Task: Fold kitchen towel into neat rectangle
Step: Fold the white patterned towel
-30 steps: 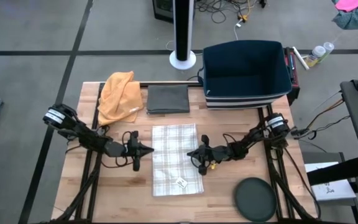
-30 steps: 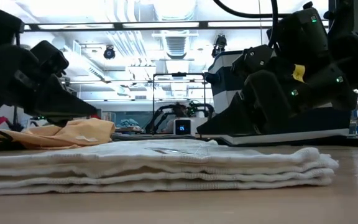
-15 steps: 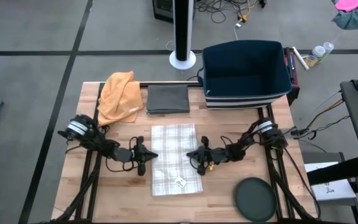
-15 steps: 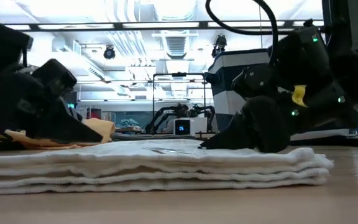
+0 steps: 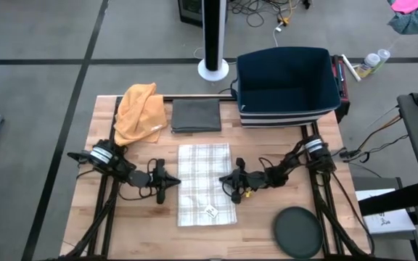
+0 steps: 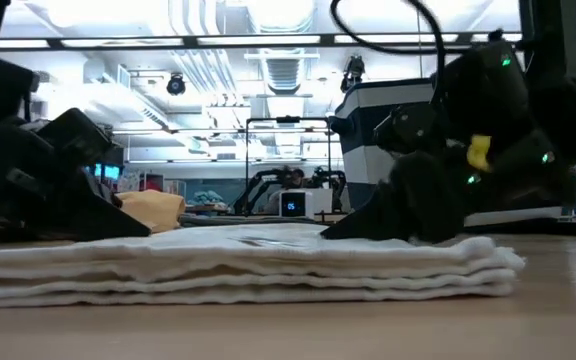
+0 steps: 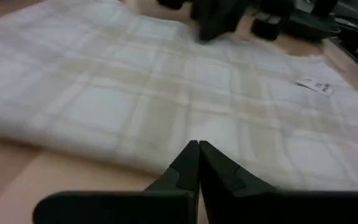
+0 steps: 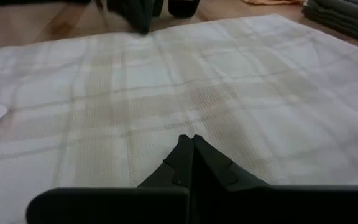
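Observation:
The kitchen towel (image 5: 205, 185), pale plaid with a white tag (image 5: 211, 212), lies folded into a rectangle of several layers (image 6: 248, 270) in the middle of the table. My left gripper (image 5: 174, 180) is shut and low, pointing at the towel's left edge (image 7: 104, 149). From the opposite side comes my right gripper (image 5: 221, 179), also shut, its tip over the towel just inside the right edge. The two tips face each other across the towel. My left gripper has its shut tips (image 7: 198, 146) at the towel's left edge, slanting down from the table's left; I cannot tell whether they touch the cloth. My right gripper presses its shut fingertips (image 6: 330, 232) down on the towel's top layer (image 8: 185, 124) near the right edge, slanting down from the table's right. The stack lies flat on the table, lower at that end.
An orange cloth (image 5: 140, 112) and a folded grey cloth (image 5: 196, 116) lie along the far edge. A dark blue bin (image 5: 287, 85) stands at the far right. A dark round disc (image 5: 297, 232) sits at the near right corner. Bare wood shows near both arms.
My left gripper has sunk toward the table and come closer to the towel's left edge. My right gripper has come down a little onto the towel, and the stack's right end now lies flatter. Both have stayed shut.

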`<state>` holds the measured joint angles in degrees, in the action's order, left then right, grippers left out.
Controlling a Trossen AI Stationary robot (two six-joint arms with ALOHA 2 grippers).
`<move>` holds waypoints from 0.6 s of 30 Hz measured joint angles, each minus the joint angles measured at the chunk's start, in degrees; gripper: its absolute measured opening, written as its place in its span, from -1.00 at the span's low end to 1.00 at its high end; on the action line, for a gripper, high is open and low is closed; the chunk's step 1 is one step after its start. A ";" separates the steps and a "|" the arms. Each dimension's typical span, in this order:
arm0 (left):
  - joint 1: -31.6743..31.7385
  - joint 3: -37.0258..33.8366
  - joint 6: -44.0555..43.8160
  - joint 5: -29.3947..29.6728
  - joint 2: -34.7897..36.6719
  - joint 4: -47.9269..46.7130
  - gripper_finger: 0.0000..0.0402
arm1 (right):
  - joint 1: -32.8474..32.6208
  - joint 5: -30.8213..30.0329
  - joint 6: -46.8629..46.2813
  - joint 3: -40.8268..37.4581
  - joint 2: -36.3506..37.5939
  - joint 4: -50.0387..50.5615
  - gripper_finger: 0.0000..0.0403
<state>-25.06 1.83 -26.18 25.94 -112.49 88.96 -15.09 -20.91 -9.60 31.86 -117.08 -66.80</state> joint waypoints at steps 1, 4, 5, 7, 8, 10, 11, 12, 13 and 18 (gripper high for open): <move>0.02 -0.41 0.70 0.18 1.18 -0.11 -1.00 | -0.02 0.19 0.71 0.06 1.17 -0.75 -1.00; 0.31 0.58 4.17 0.23 3.92 -0.33 -1.00 | 0.39 0.13 3.18 0.56 3.24 -2.02 -1.00; 0.49 1.37 5.36 0.26 4.05 -0.79 -1.00 | 0.75 0.11 3.39 0.91 3.12 -1.72 -1.00; 0.62 3.58 7.56 0.26 3.89 -0.89 -1.00 | 1.21 -0.07 3.71 1.65 2.19 -1.49 -1.00; 0.72 4.71 8.85 0.30 3.62 -0.98 -1.00 | 1.33 -0.09 3.71 2.20 1.70 -1.73 -1.00; 1.25 6.49 10.58 0.32 2.59 -2.69 -1.00 | 1.51 0.40 3.58 3.18 0.20 -2.38 -1.00; 1.71 7.44 10.80 0.30 1.90 -3.90 -1.00 | 1.52 0.56 3.12 3.62 -0.99 -2.39 -1.00; 2.32 8.22 10.91 0.32 1.20 -4.70 -1.00 | 1.52 0.66 2.54 4.03 -2.44 -2.22 -1.00; 2.87 8.93 10.92 0.33 0.36 -5.32 -1.00 | 1.52 0.88 1.46 4.27 -3.75 -1.88 -1.00; 4.82 11.72 9.55 -2.08 -5.96 -4.84 -1.00 | 1.54 1.44 -3.01 4.96 -8.19 -4.20 -1.00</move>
<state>-20.24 13.55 -16.63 23.86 -118.45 84.13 -13.55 -19.47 -12.61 36.81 -125.27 -71.00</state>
